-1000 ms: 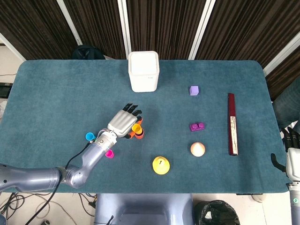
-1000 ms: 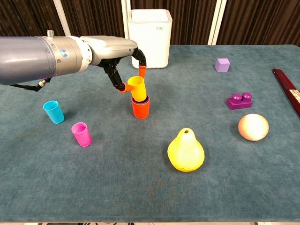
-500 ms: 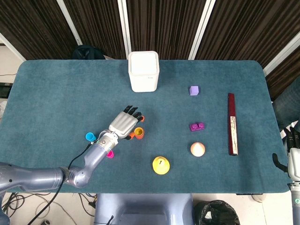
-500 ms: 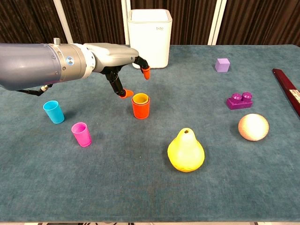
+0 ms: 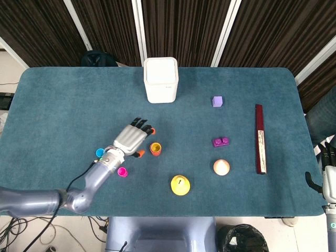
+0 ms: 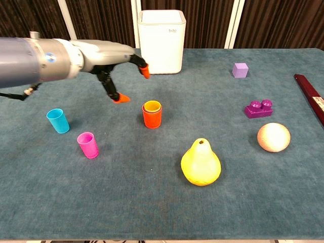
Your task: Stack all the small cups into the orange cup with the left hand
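Left hand (image 6: 109, 61): hovering with fingers spread, holding nothing, left of the orange cup (image 6: 152, 116).
Orange cup: carrying nested cups.
Blue cup (image 6: 58, 121), pink cup (image 6: 88, 145): standing apart on the tabletop (image 6: 76, 202).

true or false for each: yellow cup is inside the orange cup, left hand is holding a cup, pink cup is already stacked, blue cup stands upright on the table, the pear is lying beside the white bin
1. The yellow cup sits nested inside the orange cup. True.
2. The left hand is holding a cup. False: it holds nothing, its fingers spread above the table, to the left of the orange cup.
3. The pink cup is already stacked. False: it stands alone on the table.
4. The blue cup stands upright on the table. True.
5. The pear lies beside the white bin. False: it stands upright near the front edge, far from the bin.
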Available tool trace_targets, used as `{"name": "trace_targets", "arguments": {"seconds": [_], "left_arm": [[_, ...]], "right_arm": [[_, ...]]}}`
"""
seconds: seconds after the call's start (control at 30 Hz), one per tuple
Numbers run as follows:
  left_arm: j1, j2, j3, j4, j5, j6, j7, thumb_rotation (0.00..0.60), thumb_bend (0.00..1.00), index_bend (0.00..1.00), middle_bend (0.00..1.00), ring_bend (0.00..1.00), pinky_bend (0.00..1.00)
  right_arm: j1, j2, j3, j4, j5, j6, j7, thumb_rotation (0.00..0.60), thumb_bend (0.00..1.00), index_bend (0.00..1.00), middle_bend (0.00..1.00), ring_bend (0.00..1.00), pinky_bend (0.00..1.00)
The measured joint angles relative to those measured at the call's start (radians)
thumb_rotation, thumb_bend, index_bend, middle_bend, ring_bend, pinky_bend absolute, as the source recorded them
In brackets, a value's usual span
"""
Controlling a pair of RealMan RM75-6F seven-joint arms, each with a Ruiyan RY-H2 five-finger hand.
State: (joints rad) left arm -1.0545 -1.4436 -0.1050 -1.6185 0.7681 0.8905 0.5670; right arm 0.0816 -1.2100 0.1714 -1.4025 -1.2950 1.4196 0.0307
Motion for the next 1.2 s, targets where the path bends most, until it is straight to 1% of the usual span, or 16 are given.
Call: {"name": "trace_targets", "arguments": {"seconds": [0.07,0.17,0.2,0.3,0.4,0.5,0.73,0.93,1.2], "left_arm": [[0.022,0.033,0.016,-0.021,0.012,0.013,-0.008,0.600,0.25,0.25,0.15,0.00,0.00],[0.066,0.101,0.054,-0.059,0.047,0.026,-0.033,0.600,0.25,0.28,0.15,0.00,0.00],[0.090,0.139,0.075,-0.076,0.077,0.027,-0.054,0.600,0.25,0.30,0.15,0.00,0.00],[0.130,0.193,0.112,-0.096,0.139,0.021,-0.103,0.600,0.25,0.31,0.15,0.00,0.00],[0.167,0.227,0.145,-0.102,0.200,0.009,-0.150,0.600,0.25,0.32,0.16,0.00,0.00],[0.196,0.242,0.166,-0.097,0.238,-0.002,-0.187,0.600,0.25,0.33,0.16,0.00,0.00],[0.224,0.246,0.179,-0.062,0.267,-0.015,-0.213,0.600,0.25,0.32,0.16,0.00,0.00],[0.233,0.222,0.167,-0.026,0.283,-0.009,-0.224,0.600,0.25,0.32,0.16,0.00,0.00],[0.241,0.190,0.166,0.010,0.286,-0.018,-0.209,0.600,0.25,0.32,0.16,0.00,0.00]], "right_arm": [[0.000,0.000,-0.001,-0.001,0.000,-0.001,-0.001,0.600,0.43,0.06,0.00,0.06,0.00],[0.001,-0.001,-0.002,-0.002,0.000,-0.003,-0.006,0.600,0.43,0.06,0.00,0.06,0.00],[0.001,-0.002,-0.002,-0.003,0.000,-0.003,-0.008,0.600,0.43,0.06,0.00,0.06,0.00],[0.001,-0.002,-0.002,-0.005,0.000,-0.002,-0.013,0.600,0.43,0.06,0.00,0.06,0.00],[0.001,-0.002,-0.002,-0.008,-0.001,0.002,-0.017,0.600,0.43,0.06,0.00,0.06,0.00],[0.000,-0.002,-0.002,-0.009,-0.001,0.004,-0.018,0.600,0.43,0.06,0.00,0.06,0.00],[0.000,-0.002,-0.002,-0.008,0.000,0.002,-0.017,0.600,0.43,0.06,0.00,0.06,0.00],[0.000,-0.003,-0.001,-0.007,-0.001,0.003,-0.016,0.600,0.43,0.06,0.00,0.06,0.00],[-0.001,-0.002,0.000,-0.007,0.000,0.004,-0.015,0.600,0.43,0.06,0.00,0.06,0.00]]}}
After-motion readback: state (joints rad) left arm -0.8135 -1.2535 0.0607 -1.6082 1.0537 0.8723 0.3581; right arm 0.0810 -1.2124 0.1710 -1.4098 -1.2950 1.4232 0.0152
